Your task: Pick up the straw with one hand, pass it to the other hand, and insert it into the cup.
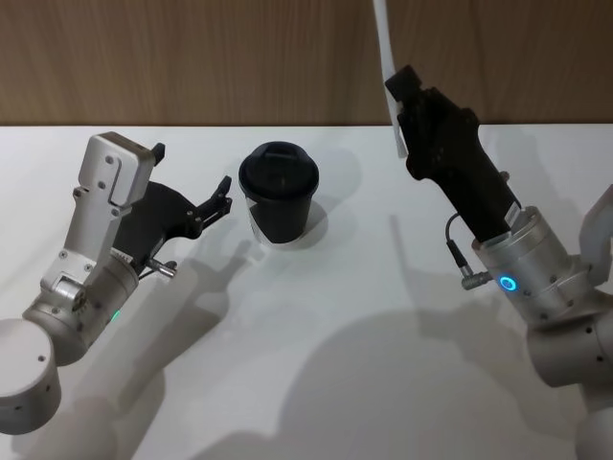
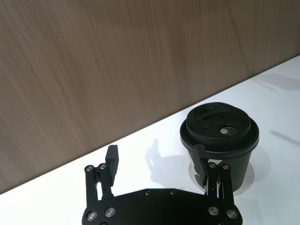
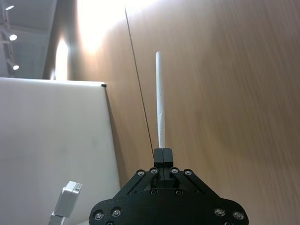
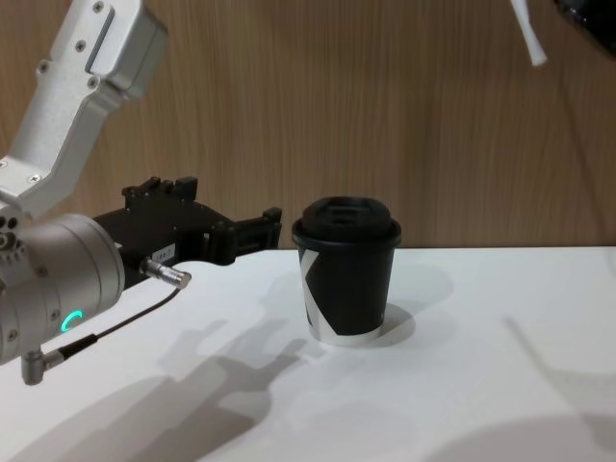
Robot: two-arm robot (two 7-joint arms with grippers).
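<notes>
Right wrist view: the straw (image 3: 160, 103) is clamped between the pressed-together fingers of the right gripper (image 3: 163, 154), its long axis continuing straight out beyond the fingertips, up along the wood wall (image 3: 225, 93). On the white table (image 1: 383, 316), the cup (image 1: 278, 192) stands just beside one spread finger of the left gripper (image 1: 192, 172).

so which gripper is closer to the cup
Left. The left gripper is open just beside the cup, on its left; the right gripper is raised well off to the cup's right, holding the straw.
</notes>
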